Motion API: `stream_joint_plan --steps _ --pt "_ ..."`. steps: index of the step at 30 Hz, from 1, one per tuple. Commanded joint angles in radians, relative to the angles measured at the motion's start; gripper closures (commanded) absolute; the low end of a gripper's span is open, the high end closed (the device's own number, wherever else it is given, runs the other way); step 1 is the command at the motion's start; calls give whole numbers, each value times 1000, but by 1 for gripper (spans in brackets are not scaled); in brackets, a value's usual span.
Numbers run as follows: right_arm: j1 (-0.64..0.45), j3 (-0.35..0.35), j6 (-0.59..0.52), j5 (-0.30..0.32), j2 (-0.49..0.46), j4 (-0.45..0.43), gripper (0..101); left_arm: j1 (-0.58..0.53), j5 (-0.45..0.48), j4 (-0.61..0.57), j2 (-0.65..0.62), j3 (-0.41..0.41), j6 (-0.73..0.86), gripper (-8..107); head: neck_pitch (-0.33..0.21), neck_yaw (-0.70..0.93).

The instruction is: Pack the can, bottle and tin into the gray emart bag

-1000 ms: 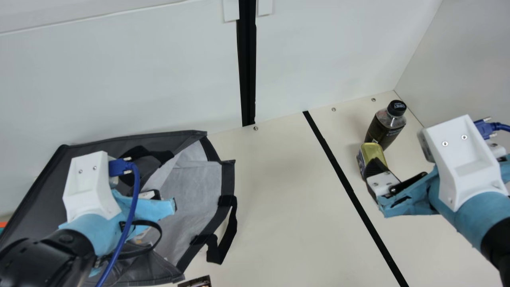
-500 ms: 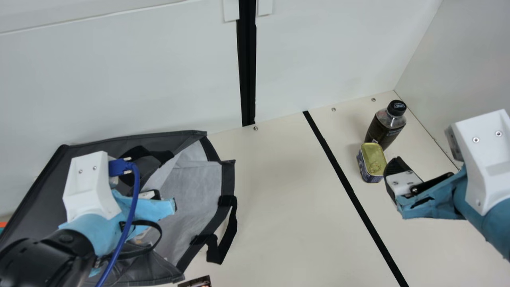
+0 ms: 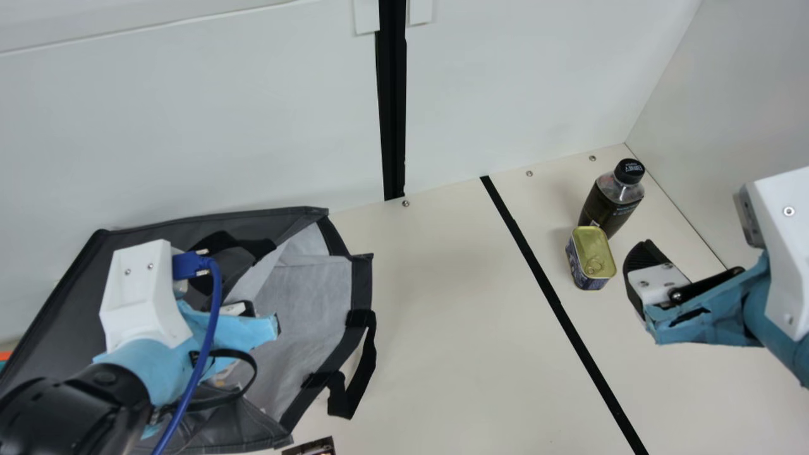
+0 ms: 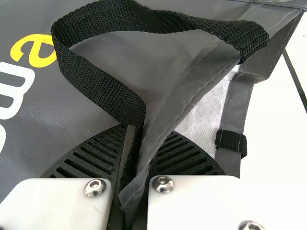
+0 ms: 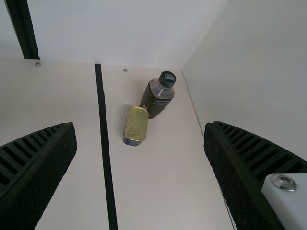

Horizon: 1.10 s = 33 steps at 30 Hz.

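In the main view my left gripper (image 3: 243, 319) is at the gray emart bag (image 3: 310, 291), which lies with its mouth towards the table's middle. In the left wrist view my left gripper (image 4: 146, 139) is shut on the bag's gray edge and black handle strap. The tin (image 3: 591, 256) stands at the right, close in front of the dark bottle (image 3: 610, 205), which is upright with a black cap. My right gripper (image 3: 657, 284) is to the right of the tin, apart from it. In the right wrist view my right gripper (image 5: 139, 127) is open, nothing between its fingers.
White walls rise behind and at the right of the table (image 3: 442, 316). A black strip (image 3: 556, 306) crosses it between bag and tin. A handle loop (image 3: 360, 373) hangs from the bag's mouth. A small dark printed item (image 3: 313, 447) lies at the front edge.
My right gripper has moved to the right in the main view, away from the tin it partly covered before. My left arm, the bag, the tin and the bottle have stayed still.
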Motion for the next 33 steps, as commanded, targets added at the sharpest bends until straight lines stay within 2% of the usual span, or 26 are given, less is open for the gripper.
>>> stream_joint_plan --steps 1,33 --pt "2 -4 0 2 0 -4 10 0 0 0 0 0 0 89 -23 -1" --pt "-151 -6 -13 2 -23 68 10 0 0 0 0 0 0 89 -23 -1"
